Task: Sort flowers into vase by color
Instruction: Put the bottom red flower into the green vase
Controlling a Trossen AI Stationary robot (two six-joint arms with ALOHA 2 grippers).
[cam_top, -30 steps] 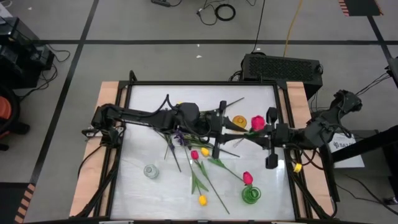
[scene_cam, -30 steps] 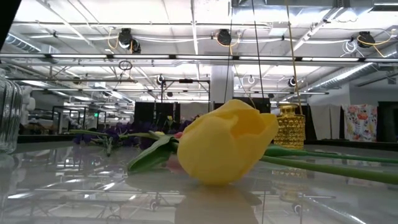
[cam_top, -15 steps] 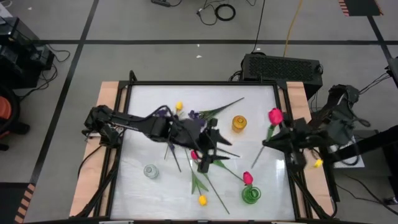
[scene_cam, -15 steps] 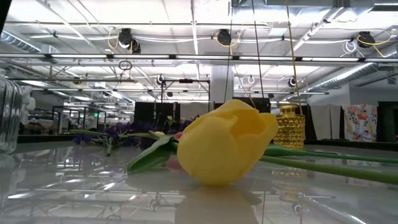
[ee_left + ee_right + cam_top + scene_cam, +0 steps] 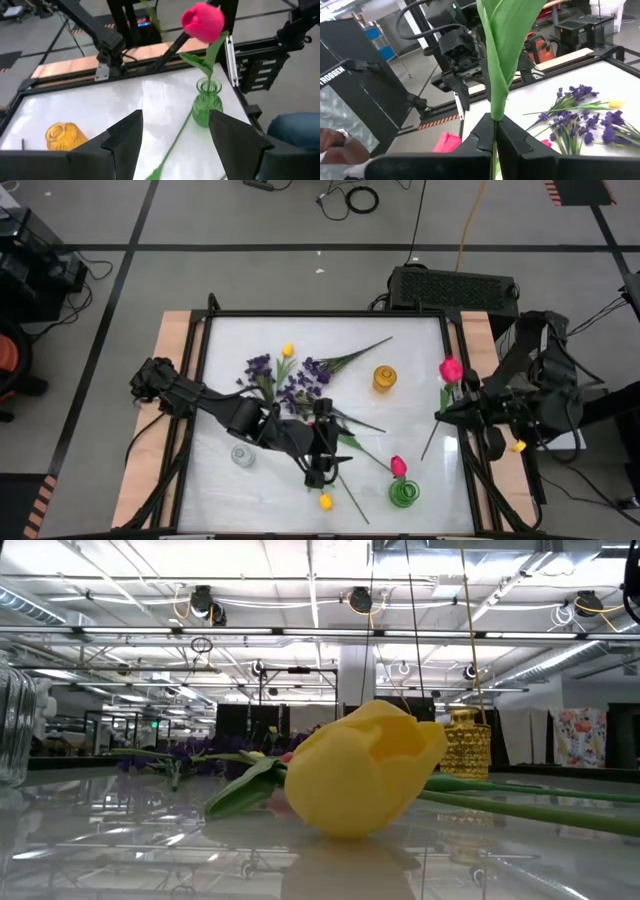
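Observation:
My right gripper hovers over the table's right edge, shut on a pink tulip. My left gripper stands open above the near middle of the table with nothing between its fingers. It faces the green vase, which holds one pink tulip. Purple sprigs and a yellow tulip lie at the far middle. Another yellow tulip lies near the front edge. A yellow vase and a clear vase stand upright. My right gripper pinches the pink tulip's green stem between its two fingers, about midway along it, where a leaf rises. The fingers come roughly level from the table's right and lie across the stem. The tulip is lifted clear, its head toward the far edge and its stem end toward the near edge.
Loose green stems and leaves lie on the white table between the vases. A black frame rims the table. A black box sits behind the far right corner. A person's hand shows beyond the table in the right wrist view.
The two grippers were together at the pink tulip over the table's right middle. My right gripper has drawn back toward the right edge with the tulip and rolled. My left gripper has swung toward the near edge and tipped, uncovering the purple sprigs.

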